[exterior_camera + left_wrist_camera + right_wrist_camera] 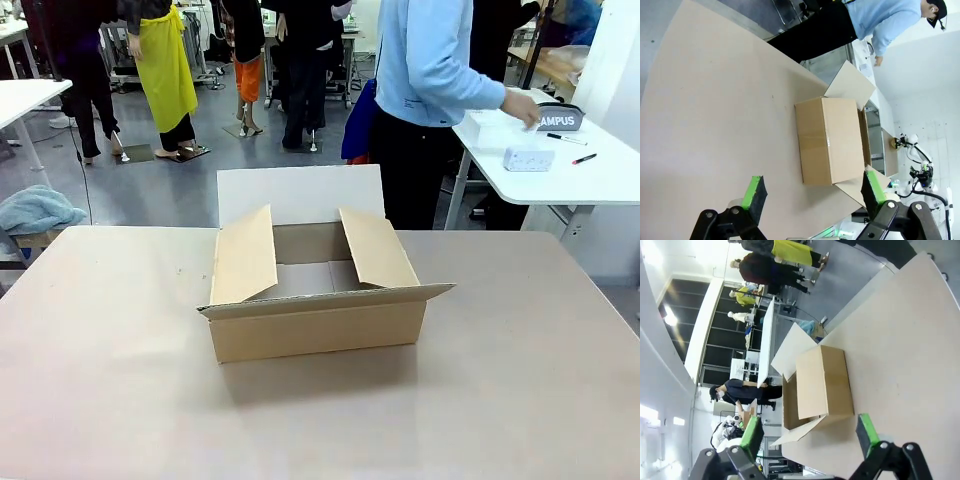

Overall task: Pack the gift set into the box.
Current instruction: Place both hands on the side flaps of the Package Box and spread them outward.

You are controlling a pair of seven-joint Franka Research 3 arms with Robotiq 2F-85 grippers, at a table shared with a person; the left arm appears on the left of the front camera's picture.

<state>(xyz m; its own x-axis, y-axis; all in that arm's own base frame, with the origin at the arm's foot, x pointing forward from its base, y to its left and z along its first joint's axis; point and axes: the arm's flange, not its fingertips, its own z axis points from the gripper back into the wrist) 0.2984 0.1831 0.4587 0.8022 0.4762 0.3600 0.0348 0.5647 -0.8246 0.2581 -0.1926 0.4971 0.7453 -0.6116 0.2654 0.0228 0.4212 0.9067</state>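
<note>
Both the left gripper (812,191) and right gripper (810,432) gape wide; the box (315,330) stands open.

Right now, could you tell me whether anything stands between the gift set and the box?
Nothing visible blocks the box: its flaps stand open. The gift set lies on the white side table beside the person's hand, across a gap.

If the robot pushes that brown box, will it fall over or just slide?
Probably slide: the box is low and wide, sitting flat on the smooth table. It looks empty inside, so it is likely light. Its open flaps are thin cardboard and would probably bend if pushed.
</note>
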